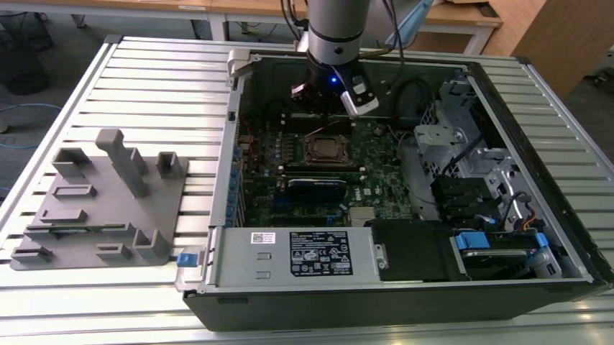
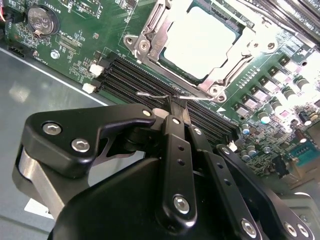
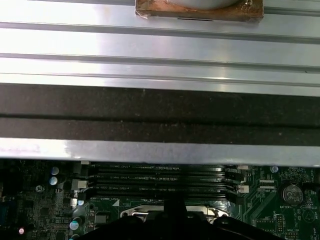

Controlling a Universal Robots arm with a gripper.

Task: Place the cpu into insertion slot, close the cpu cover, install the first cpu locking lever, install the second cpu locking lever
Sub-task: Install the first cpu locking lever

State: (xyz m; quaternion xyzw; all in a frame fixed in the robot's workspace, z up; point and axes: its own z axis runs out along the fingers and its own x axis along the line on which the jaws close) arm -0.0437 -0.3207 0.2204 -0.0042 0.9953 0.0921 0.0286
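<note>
- The gripper (image 2: pixel 178 106) fingers are clenched, with the tips at the thin lever (image 2: pixel 150 94) beside the cover (image 2: pixel 152 27).
- I think the springy lever can slip off the tips and snap back.

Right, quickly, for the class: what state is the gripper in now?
Gripper: closed, fingertips together at the thin wire locking lever beside the socket; whether it actually grips the lever cannot be told.
</note>
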